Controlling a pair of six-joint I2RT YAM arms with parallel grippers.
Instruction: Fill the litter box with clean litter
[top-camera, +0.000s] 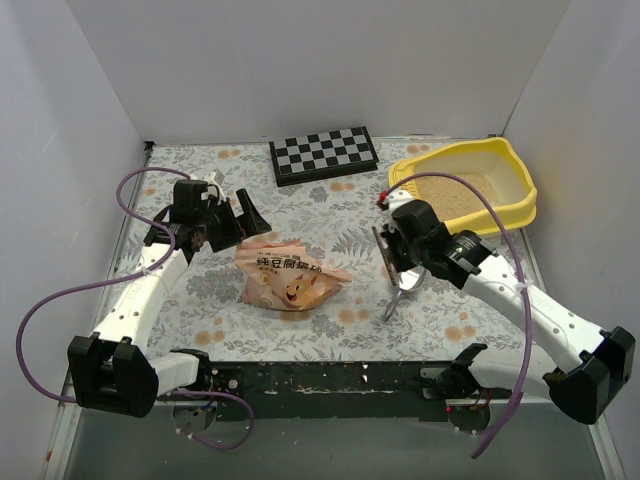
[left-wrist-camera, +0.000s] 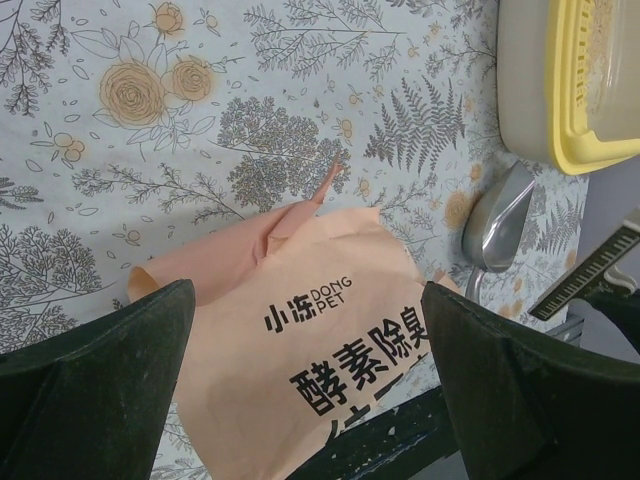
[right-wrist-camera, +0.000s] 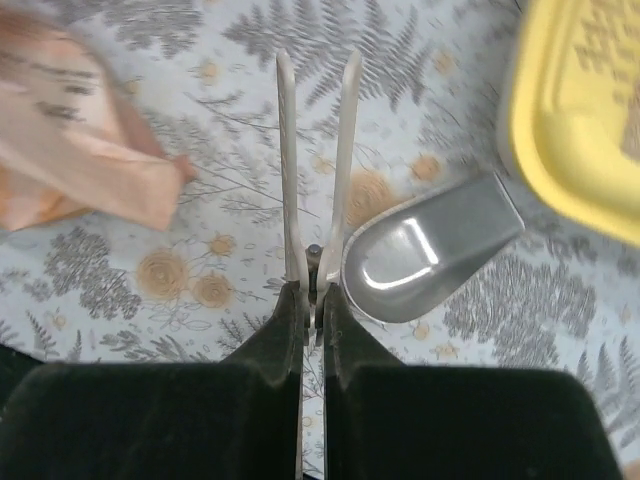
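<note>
Saw the left gripper (top-camera: 240, 225) released above the peach litter bag (top-camera: 290, 275) at the counter's middle. Found the right gripper (right-wrist-camera: 312, 300) clenched on a long clip (right-wrist-camera: 287, 170), beside the metal scoop (right-wrist-camera: 420, 250). Located the litter box (top-camera: 520, 175), some clean litter (top-camera: 455, 195) inside, at the far right corner. Probably needed to pin the bag first, then unclip its top.

The floral tabletop (top-camera: 330, 215) carries a peach bag (top-camera: 290, 275) below the left hand (left-wrist-camera: 305, 288). A metal scoop (right-wrist-camera: 420, 250) lies just beside the right hand (right-wrist-camera: 318, 60), with the litter box (top-camera: 522, 185) and a checkerboard (top-camera: 325, 153) farther off.
</note>
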